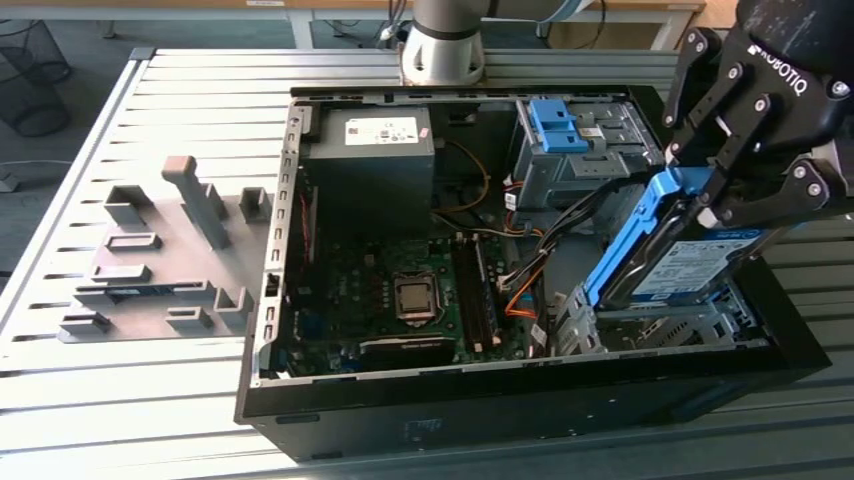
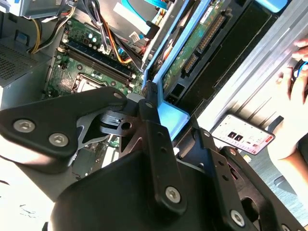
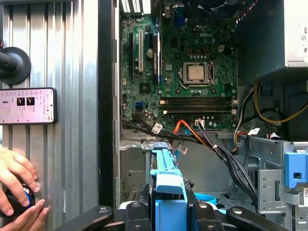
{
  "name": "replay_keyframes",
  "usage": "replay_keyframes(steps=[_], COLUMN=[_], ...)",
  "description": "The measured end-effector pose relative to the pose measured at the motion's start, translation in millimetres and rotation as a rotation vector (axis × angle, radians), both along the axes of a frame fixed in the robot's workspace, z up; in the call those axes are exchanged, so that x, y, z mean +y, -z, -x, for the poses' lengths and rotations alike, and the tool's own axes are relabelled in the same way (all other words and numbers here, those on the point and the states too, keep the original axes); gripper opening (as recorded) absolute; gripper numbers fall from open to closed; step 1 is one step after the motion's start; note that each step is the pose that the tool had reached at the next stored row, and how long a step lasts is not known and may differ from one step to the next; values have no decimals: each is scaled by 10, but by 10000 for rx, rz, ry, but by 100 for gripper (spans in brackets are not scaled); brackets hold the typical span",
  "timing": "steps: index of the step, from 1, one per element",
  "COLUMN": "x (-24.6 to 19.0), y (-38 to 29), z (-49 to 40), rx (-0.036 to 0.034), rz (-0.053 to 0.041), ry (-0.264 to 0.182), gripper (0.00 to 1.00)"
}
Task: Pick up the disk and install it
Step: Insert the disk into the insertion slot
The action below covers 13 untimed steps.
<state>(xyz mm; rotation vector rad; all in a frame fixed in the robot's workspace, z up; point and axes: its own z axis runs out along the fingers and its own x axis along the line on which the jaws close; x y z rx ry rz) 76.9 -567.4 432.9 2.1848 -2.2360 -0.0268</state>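
Open computer case lies on slatted metal table, motherboard exposed inside. Grey power supply sits at far end (white sticker on top). Grey fixture block rests on table at exterior view's left. Gripper hangs over case's right side in exterior view, fingers clamped on disk by its blue rail. Disk tilted, lower end just above metal drive bay. Spare blue bracket in far cage. Phone lies on table; person's hand beside it.
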Motion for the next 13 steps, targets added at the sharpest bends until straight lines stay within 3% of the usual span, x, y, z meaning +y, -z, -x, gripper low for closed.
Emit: replay_keyframes(steps=[2,3,9,11,13], x=[0,-1,-1,-1,-1], y=[17,34,142,178,216], z=[0,0,0,0,0], rx=[0,1,0,0,0], rz=[2,1,2,3,2], ry=[0,0,0,0,-1], gripper=[37,44,44,42,29])
